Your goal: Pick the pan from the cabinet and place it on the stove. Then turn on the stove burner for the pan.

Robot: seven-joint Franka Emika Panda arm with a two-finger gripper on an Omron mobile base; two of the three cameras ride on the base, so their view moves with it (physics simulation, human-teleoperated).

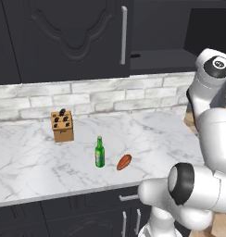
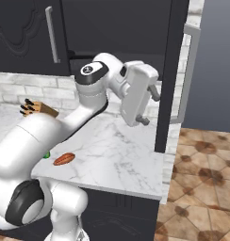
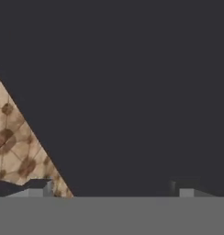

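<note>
Overhead, the black cabinet [image 1: 73,37] hangs above a white marble counter [image 1: 36,162] backed by pale brick; its right door [image 2: 171,70] stands swung out.
Gripper [image 2: 151,106] spread wide, holding nothing, just beside that door's edge; knife block [image 1: 62,126], green bottle [image 1: 100,152] and a reddish-brown sweet potato [image 1: 124,162] stand apart on the marble; the counter's right end meets brown tiled floor [image 2: 201,179]; no pan can be made out.
</note>
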